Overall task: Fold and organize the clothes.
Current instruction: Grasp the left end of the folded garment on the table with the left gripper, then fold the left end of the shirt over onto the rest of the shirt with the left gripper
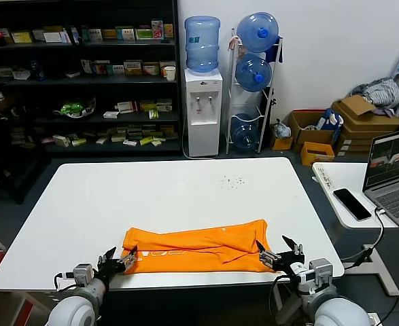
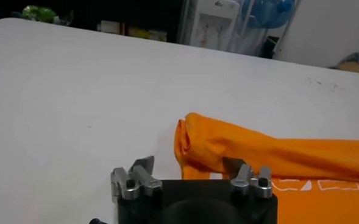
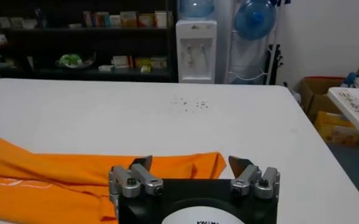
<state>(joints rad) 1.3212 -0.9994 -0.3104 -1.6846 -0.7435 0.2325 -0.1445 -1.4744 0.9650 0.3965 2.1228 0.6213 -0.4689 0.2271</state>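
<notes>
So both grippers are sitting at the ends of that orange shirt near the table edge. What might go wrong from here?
The orange T-shirt lies close to the near edge of the white table, so a tug toward the robot might drag it off. The shirt is already folded into a long band with loose, rumpled layers; the open left gripper or open right gripper may pinch only the top layer and undo the fold. Uneven lifting could skew it.
</notes>
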